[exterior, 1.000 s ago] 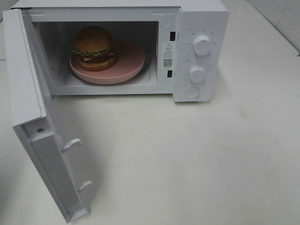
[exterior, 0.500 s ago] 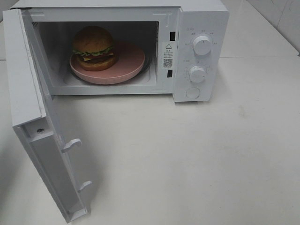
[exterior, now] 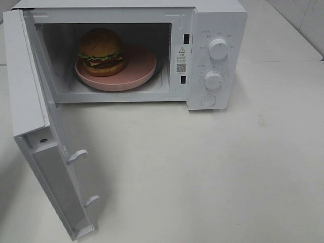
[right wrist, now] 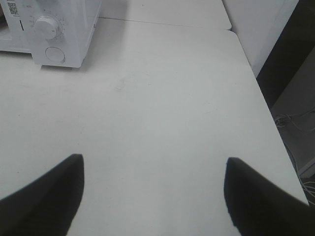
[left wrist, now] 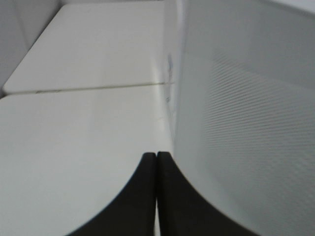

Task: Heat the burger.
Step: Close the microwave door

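The burger (exterior: 101, 52) sits on the left part of the round pink plate (exterior: 139, 68) inside the white microwave (exterior: 217, 20). The microwave door (exterior: 35, 126) stands wide open toward the front left. Neither gripper shows in the high view. In the left wrist view my left gripper (left wrist: 156, 156) is shut and empty, its tips close beside the door's outer face (left wrist: 246, 123). In the right wrist view my right gripper (right wrist: 153, 164) is open and empty above bare table, with the microwave's knobs (right wrist: 47, 27) far off.
The microwave has two dials (exterior: 218, 48) and a round button (exterior: 208, 100) on its right panel. The white table (exterior: 202, 172) spreads in front and to the right. Its right edge (right wrist: 266, 108) shows in the right wrist view, with cables on the floor beyond.
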Controlling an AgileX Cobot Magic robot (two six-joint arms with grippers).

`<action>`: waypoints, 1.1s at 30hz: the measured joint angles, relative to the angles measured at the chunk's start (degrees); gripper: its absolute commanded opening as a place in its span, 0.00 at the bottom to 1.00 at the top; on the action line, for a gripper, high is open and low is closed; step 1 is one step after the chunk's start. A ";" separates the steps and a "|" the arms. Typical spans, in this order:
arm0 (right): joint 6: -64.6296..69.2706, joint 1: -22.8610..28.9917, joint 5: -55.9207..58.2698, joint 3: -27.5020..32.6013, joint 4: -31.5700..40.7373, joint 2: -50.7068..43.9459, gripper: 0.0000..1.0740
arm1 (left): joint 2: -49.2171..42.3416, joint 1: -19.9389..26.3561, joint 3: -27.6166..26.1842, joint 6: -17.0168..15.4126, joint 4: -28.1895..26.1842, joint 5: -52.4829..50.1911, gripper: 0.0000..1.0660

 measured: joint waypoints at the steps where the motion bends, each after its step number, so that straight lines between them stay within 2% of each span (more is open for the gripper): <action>1: 0.00 0.00 0.00 0.00 0.00 0.00 0.71 | 0.00 0.00 0.00 0.00 0.00 0.00 0.00; 2: 0.00 0.00 0.00 0.00 0.00 0.00 0.71 | 2.64 0.00 0.11 -1.49 6.25 -4.58 0.00; 3: 0.00 0.00 0.00 0.00 0.00 0.00 0.71 | 4.13 0.00 0.11 -1.78 8.88 -6.70 0.00; 4: 0.00 0.00 0.00 0.00 0.00 0.00 0.71 | 4.13 0.00 0.11 -1.78 8.88 -6.70 0.00; 6: 0.00 0.00 0.00 0.00 0.00 0.00 0.71 | 9.28 0.00 0.11 -2.12 13.92 -12.43 0.00; 8: 0.00 0.00 0.00 0.00 0.00 0.00 0.71 | 10.37 0.00 0.11 -2.23 14.38 -13.81 0.00; 12: 0.00 0.00 0.00 0.00 0.00 0.00 0.71 | 12.55 -0.29 0.11 -2.81 14.61 -17.25 0.00; 17: 0.00 0.00 0.00 0.00 0.00 0.00 0.71 | 14.44 -4.30 -1.32 -3.21 13.98 -18.16 0.00; 18: 0.00 0.00 0.00 0.00 0.00 0.00 0.71 | 15.13 -6.30 -2.06 -3.15 12.32 -17.88 0.00; 19: 0.00 0.00 0.00 0.00 0.00 0.00 0.71 | 15.13 -6.30 -2.06 -3.15 12.32 -17.88 0.00; 21: 0.00 0.00 0.00 0.00 0.06 0.00 0.71 | 16.67 -10.31 -3.67 -3.15 10.20 -18.33 0.00; 33: 0.00 0.00 0.00 0.00 0.06 0.00 0.71 | 17.88 -15.70 -8.25 -3.15 3.84 -18.51 0.00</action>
